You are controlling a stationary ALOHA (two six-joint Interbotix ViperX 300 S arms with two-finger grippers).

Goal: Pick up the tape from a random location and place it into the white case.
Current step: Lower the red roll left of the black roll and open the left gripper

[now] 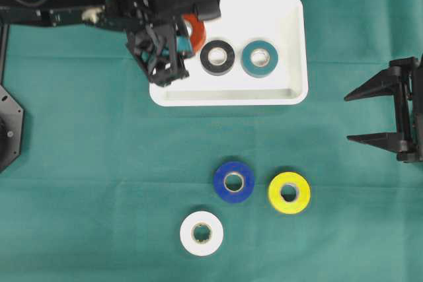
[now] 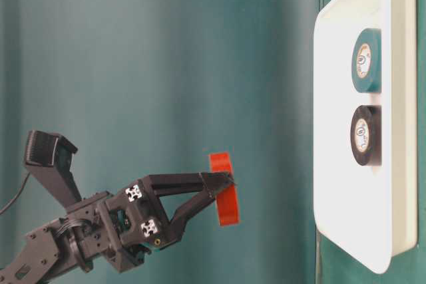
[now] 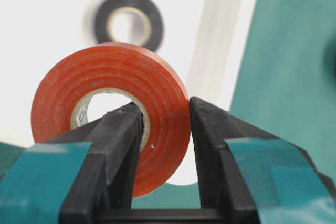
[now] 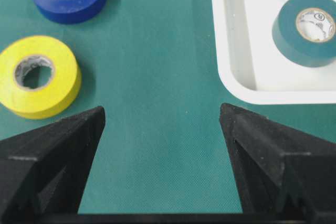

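held: round red plastic tape roll, light, stiff, a bit slick | left gripper pinches its wall, one finger inside the hole (good spot) | above left end of white plastic case | right gripper wide, holding nothing

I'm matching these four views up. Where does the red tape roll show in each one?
Overhead: red tape roll upper left, over the white case's left end, in the left hand.
Table-level: lower centre, left of the case.
Left wrist: centre, clamped through its core.
Right wrist: not in it.
Shared landmark: the black roll in the case.
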